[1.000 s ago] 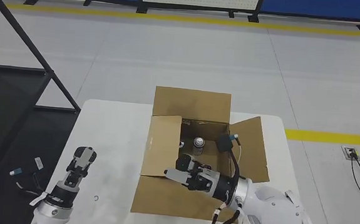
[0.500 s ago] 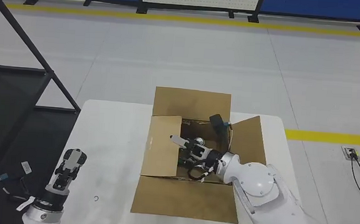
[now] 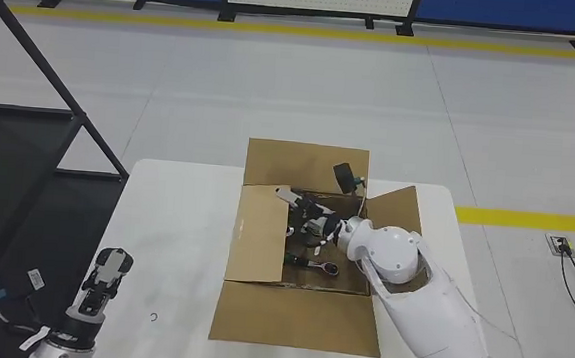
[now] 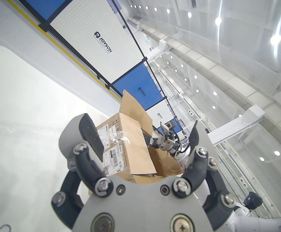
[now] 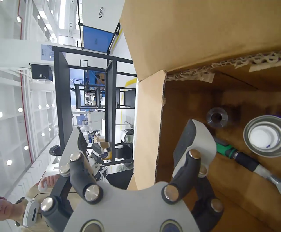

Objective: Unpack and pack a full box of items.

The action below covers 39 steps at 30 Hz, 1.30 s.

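Three items at least sit inside open box (image 3: 296, 320): can (image 5: 262, 136), green-handled ratchet (image 5: 241, 159), small socket (image 5: 217, 117). Unpacking seems barely begun, repacking all ahead. Right gripper (image 5: 136, 131), fingers spread, straddles box's side flap. Left gripper (image 3: 111, 264), fingers released, empty, hovers near table (image 3: 179, 232) corner, well apart.

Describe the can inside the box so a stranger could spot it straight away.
Look into the open cardboard box on the white table. The can stands upright inside, beside a green-and-black handle and a small metal sleeve. Only it has a silver rim around a white cap.
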{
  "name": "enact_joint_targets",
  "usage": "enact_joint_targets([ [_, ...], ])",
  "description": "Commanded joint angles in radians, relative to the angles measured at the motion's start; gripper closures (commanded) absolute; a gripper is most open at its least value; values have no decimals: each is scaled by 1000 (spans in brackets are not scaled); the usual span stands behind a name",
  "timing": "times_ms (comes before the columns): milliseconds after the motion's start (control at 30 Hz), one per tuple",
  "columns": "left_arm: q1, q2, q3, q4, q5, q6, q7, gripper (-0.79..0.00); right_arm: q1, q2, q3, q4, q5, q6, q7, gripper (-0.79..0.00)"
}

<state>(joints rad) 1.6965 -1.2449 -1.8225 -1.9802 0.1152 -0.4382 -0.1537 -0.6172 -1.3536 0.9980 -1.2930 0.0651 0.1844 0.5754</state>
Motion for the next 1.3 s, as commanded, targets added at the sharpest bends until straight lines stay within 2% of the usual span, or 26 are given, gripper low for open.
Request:
enact_joint_targets([
  [0, 1, 0, -1, 4, 2, 0, -2, -785, 18, -8, -14, 27, 21, -10, 1, -785],
  [267, 12, 3, -1, 7, 29, -7, -36, -785, 83, -37, -57, 104, 73, -67, 18, -785],
  [567, 20, 5, 19, -20, 100, -27, -59, -785, 88, -51, -66, 53, 107, -117, 47, -785],
  [867, 0, 7, 78, -33, 209, -30, -93, -785, 94, -63, -84, -26, 136, -150, 96, -785],
  [1100, -22, 9, 130, -36, 313, -15, -111, -785, 140, -84, -134, -31, 136, -146, 120, -785],
  [1267, -54, 8, 163, -20, 327, 18, -92, -785, 165, -100, -165, -13, 143, -159, 139, -785],
])
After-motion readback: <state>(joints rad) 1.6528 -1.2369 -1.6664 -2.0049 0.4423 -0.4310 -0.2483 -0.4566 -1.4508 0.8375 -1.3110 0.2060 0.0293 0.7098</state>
